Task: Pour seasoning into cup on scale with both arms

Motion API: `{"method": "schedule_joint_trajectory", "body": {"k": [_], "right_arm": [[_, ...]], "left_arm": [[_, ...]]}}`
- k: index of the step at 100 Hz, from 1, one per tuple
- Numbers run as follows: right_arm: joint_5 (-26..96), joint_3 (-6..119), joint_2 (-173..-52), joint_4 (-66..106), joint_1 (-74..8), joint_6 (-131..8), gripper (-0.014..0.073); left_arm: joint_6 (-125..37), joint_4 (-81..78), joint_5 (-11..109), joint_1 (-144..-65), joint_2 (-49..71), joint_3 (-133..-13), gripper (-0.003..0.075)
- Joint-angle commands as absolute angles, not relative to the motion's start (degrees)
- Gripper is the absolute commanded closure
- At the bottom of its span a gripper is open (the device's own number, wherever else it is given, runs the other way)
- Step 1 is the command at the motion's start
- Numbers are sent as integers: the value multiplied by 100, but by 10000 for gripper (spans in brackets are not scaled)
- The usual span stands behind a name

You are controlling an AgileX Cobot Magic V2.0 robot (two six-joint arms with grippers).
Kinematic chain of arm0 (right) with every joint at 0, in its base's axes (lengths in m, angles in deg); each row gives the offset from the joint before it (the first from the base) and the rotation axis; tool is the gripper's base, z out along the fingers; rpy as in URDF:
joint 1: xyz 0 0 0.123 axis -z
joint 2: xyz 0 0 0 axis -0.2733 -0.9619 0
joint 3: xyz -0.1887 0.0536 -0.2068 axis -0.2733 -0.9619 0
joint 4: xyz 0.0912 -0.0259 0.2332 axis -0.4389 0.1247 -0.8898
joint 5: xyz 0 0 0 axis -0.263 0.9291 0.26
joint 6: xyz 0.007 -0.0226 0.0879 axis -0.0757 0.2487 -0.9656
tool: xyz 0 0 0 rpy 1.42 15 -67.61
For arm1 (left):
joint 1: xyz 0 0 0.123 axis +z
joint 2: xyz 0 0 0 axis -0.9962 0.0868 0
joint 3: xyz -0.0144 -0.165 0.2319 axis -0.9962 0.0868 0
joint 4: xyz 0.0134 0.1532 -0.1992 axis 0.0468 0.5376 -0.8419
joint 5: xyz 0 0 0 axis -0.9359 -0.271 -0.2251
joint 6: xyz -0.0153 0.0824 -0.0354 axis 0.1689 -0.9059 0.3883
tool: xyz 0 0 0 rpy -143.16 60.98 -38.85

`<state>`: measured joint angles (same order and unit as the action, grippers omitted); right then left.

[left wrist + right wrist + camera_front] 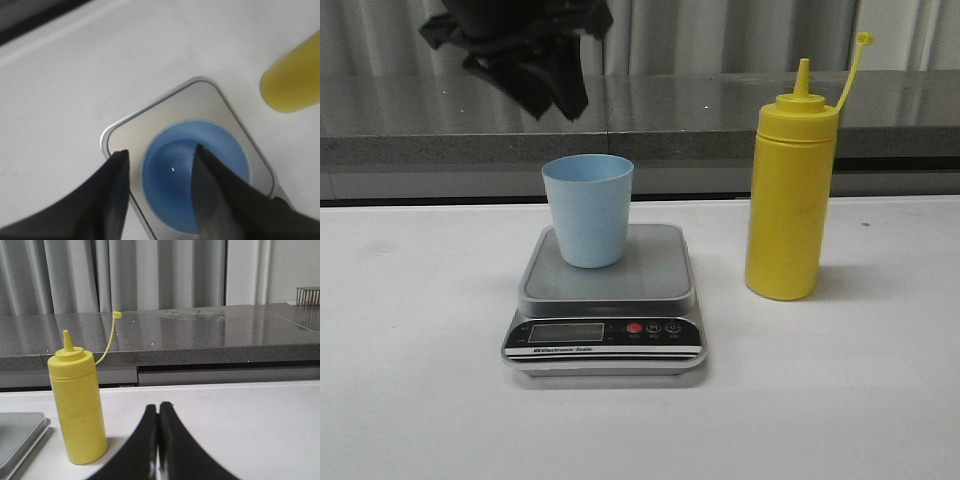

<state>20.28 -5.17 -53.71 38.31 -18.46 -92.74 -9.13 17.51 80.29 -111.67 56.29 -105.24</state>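
Seasoning bottle (791,195) stands upright on the white table (420,400), just beside the scale (605,300) on its right as the front camera sees it, not touching it. Bottle is yellow, cone nozzle uncapped, the small cap hanging on a thin strap (850,72) that arcs up and away from the nozzle. The scale is the reference point: flat, grey, square steel platform, display and a red button on the edge nearest the camera. Cup (587,210), light blue, sits upright on the platform, toward its far half and a little left of centre; the left wrist camera looks down into it. Left gripper (160,160) hangs above the cup, clear of it in the front view; fingers (112,195) spread apart, nothing between them, one finger overlapping the cup's mouth in the wrist view and the other outside its rim. Right gripper (159,412) appears only in its own wrist camera: fingertips pressed together, empty, high over the table, on the far side of the bottle from the scale and apart from the bottle. Grey counter (720,110) and pale curtain behind the scale.
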Motion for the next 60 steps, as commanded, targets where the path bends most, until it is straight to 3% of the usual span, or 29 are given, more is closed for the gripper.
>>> {"method": "schedule_joint_trajectory", "body": {"k": [1, 9, 60], "right_arm": [[1569, -411, -5246, 3862, -1810, -9273, 652], [1569, -411, -5246, 3862, -1810, -9273, 652], [1569, -411, -5246, 3862, -1810, -9273, 652]], "left_arm": [[-917, 1706, 7582, -11193, 4952, -10545, 599], [-839, 1706, 7395, -11134, 4625, -10339, 743], [-470, 1706, 6147, -10541, 1525, -7422, 741]]}}
